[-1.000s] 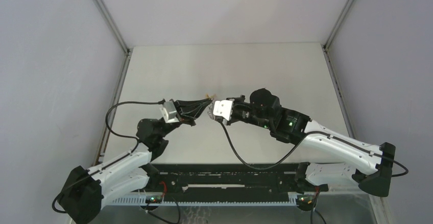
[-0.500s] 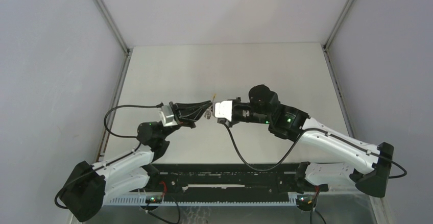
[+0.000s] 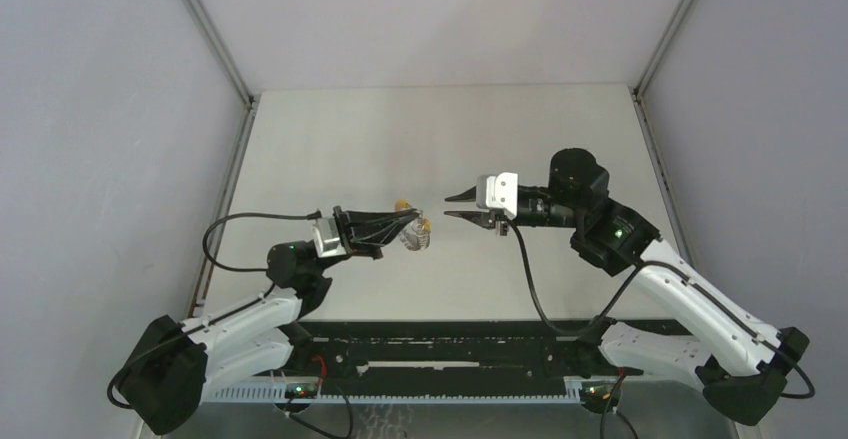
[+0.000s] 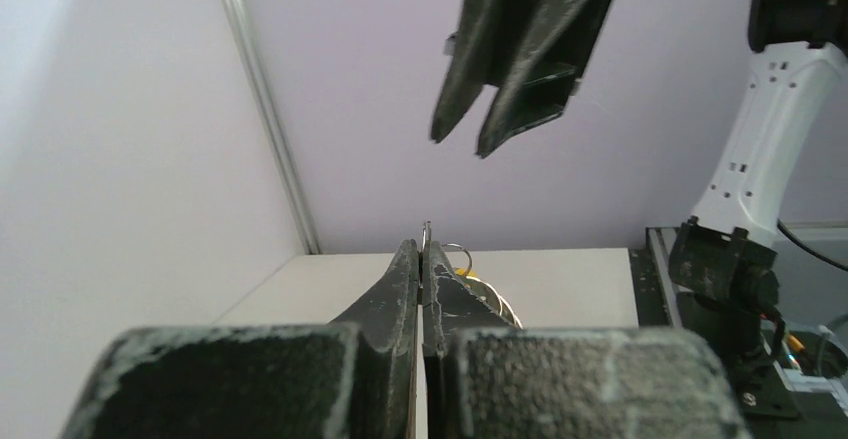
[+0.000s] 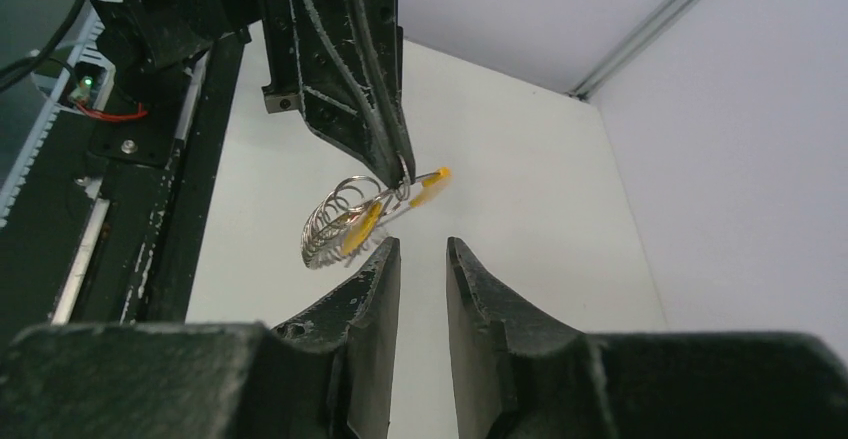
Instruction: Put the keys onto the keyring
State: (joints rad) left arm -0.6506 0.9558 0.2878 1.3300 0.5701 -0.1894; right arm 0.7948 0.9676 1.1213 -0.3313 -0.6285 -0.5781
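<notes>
My left gripper (image 3: 411, 218) is shut on the thin wire of the keyring (image 5: 335, 217), which hangs from its fingertips above the table. The keyring's yellow-orange section (image 5: 361, 227) shows among the silver loops. An orange-headed key (image 5: 433, 175) sticks out beside the left fingertips (image 5: 401, 166). In the left wrist view the wire (image 4: 426, 233) pokes up between the closed tips, with a loop (image 4: 456, 255) to their right. My right gripper (image 3: 449, 208) is open and holds nothing, a short gap to the right of the keyring. It also shows from the left wrist (image 4: 460, 145).
A black rail (image 3: 440, 344) with wiring runs along the near table edge (image 5: 130, 149). Grey walls and metal corner posts (image 3: 205, 29) close in the white table (image 3: 440, 129) on three sides. Black cables (image 3: 530, 289) loop beside each arm.
My right gripper opened, let go, and drew back to the right. The left gripper stayed shut and sank slightly toward the near side, with the keyring now hanging from it alone.
</notes>
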